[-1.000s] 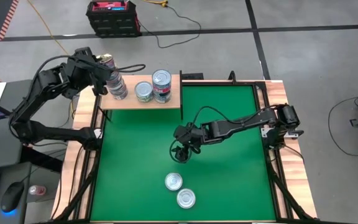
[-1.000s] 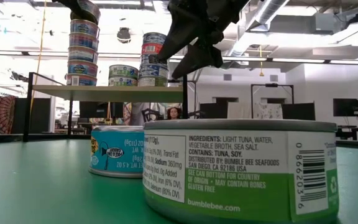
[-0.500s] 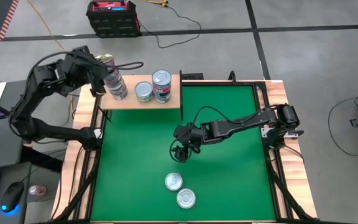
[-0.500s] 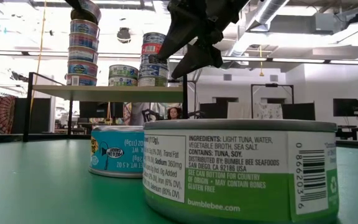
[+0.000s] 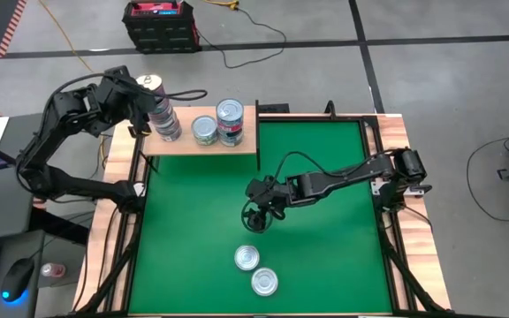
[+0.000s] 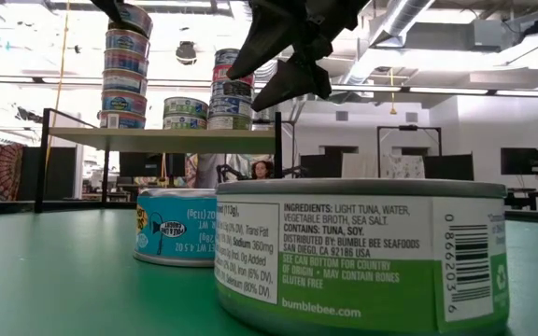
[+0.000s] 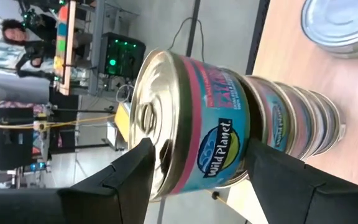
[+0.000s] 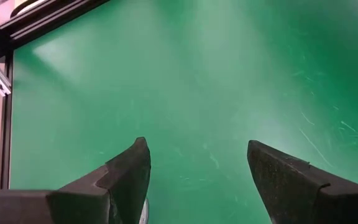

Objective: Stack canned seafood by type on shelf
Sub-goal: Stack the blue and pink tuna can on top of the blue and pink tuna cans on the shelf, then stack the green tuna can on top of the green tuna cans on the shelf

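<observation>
My left gripper (image 5: 141, 87) is shut on a gold-lidded tin (image 7: 191, 118) with a pink and blue label. It holds the tin over the tall left stack (image 5: 165, 122) on the light-wood shelf (image 5: 237, 148). The tin shows tilted in the low view (image 6: 134, 17). Two shorter stacks (image 5: 204, 131) (image 5: 229, 121) stand on the shelf beside it. My right gripper (image 5: 255, 213) is open and empty above the green mat's middle. Two silver-lidded tins (image 5: 246, 258) (image 5: 264, 282) rest on their bottoms on the mat near the front. My left gripper pinches the tin between its two fingers, one at the lid's rim (image 7: 146, 144) and one at the bottom rim (image 7: 248, 148). The fingers come slanting down from the table's left side. The tin is tilted over the stack's top tin (image 7: 272, 112); whether they touch, I cannot tell.
The shelf stands raised on thin dark legs (image 6: 277, 159) at the mat's far left. The green mat (image 5: 325, 177) is bordered by a dark frame and the table's wood rim. A person (image 6: 261, 170) shows in the room behind.
My left gripper has hardly moved with the tin, which stays tilted above the tall stack. My right gripper has hardly moved over the mat.
</observation>
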`<state>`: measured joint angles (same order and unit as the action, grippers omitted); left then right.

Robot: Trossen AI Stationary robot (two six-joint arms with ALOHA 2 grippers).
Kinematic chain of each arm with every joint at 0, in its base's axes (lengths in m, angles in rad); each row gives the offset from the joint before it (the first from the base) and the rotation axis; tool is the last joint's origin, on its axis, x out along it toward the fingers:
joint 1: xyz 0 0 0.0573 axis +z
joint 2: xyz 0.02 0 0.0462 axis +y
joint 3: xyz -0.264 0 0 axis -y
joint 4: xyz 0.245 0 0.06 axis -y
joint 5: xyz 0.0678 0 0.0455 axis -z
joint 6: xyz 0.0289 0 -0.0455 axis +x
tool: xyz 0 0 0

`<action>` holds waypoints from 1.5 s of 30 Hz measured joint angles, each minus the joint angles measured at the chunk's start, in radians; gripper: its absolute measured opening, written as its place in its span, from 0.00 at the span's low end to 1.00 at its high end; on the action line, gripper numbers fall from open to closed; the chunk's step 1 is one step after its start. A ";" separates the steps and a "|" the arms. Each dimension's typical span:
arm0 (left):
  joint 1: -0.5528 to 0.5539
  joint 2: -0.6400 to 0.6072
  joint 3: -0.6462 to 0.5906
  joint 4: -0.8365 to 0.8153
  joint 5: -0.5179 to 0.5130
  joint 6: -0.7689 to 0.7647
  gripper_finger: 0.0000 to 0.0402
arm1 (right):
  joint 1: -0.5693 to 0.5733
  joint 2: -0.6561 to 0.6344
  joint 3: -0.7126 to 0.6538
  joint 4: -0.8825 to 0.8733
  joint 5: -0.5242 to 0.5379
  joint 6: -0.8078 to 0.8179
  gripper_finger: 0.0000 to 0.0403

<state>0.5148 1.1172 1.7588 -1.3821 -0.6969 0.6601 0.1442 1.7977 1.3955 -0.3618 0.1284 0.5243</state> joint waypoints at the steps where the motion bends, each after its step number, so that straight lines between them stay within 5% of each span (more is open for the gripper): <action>1: 0.000 0.000 0.000 -0.002 -0.004 -0.004 0.59 | 0.000 0.000 0.000 0.001 0.000 0.000 0.72; 13: 0.000 -0.007 0.000 -0.030 0.000 -0.070 0.58 | -0.010 0.000 0.000 0.005 -0.001 -0.008 0.72; 20: -0.062 -0.032 0.000 -0.007 0.125 -0.079 0.58 | -0.023 0.000 0.000 -0.006 -0.102 -0.041 0.72; 26: -0.239 0.009 -0.002 -0.026 0.379 -0.095 0.58 | -0.023 0.000 0.000 -0.049 -0.222 -0.185 0.72; 35: -0.583 0.140 -0.153 0.043 0.411 -0.314 0.58 | -0.024 0.000 0.000 -0.248 -0.277 -0.254 0.72; 45: -0.814 0.257 -0.381 0.380 0.461 -0.641 0.58 | 0.034 0.007 -0.029 -0.265 -0.366 -0.228 0.72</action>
<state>-0.2993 1.3737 1.3775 -1.0020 -0.2359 0.0195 0.1785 1.8046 1.3670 -0.6266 -0.2378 0.2963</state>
